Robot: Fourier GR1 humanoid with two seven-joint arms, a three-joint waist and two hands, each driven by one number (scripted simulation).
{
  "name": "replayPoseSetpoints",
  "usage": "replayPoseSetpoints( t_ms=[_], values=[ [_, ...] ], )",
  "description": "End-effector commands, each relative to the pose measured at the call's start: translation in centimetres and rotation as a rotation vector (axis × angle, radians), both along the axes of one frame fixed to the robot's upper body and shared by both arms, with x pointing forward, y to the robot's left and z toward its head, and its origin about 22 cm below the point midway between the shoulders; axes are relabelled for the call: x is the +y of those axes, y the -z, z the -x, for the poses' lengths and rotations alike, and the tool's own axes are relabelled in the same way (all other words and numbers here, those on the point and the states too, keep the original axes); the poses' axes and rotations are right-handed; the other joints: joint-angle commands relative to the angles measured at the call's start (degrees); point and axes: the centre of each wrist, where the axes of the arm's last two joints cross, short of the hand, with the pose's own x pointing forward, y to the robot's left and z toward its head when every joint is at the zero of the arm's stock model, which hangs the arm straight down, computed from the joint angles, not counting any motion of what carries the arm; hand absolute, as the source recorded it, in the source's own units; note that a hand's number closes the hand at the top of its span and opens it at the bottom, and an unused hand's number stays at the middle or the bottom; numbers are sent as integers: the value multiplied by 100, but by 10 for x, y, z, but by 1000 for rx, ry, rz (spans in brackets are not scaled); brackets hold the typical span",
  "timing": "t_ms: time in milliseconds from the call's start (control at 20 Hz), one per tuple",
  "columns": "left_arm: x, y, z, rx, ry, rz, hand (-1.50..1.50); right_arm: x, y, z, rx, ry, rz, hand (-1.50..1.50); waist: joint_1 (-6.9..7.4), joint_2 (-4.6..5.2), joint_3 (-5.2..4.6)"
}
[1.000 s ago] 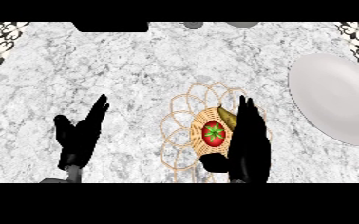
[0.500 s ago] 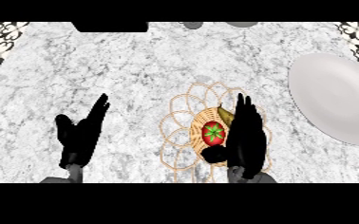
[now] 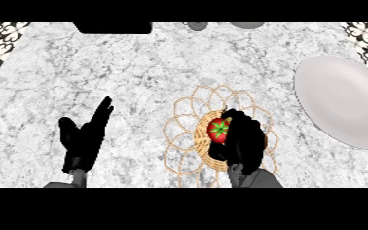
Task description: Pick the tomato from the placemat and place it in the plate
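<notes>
Curling our right hand fingers around the tomato on the placemat, we ready its lift toward the plate; left hand rests, fingers released.

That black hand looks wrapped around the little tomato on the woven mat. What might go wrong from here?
Two things, perhaps. The right hand curls its fingers round the tomato from one side only, so it could slip out when lifted. The tomato sits on a light woven placemat, which the fingers might snag and drag along. The plate lies off to the right, partly cut by the view's edge, so the carry is long enough for a slip.
</notes>
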Motion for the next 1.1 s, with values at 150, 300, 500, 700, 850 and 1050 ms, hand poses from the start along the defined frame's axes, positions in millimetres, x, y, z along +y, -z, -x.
replayPoseSetpoints(
  t_ms=[150,300,500,700,850,1050],
  values=[
    [-1,11,-3,50,8,29,0,13,4,-7,85,103,60,150,-26,63,-17],
    [3,-6,4,46,-3,6,0,7,2,-20,12,114,111,150,0,54,-13],
    [8,4,5,68,0,32,0,2,-19,30,-277,-62,88,150,-108,26,-14],
    [10,3,5,60,-23,22,0,4,-16,90,-321,-628,-15,150,-154,-32,4],
    [6,12,12,74,-34,24,0,-7,-38,126,-459,-805,-82,150,-258,-56,-1],
    [3,17,17,78,-35,20,0,-63,-74,153,-592,-750,-112,150,-344,-5,0]
  ],
)
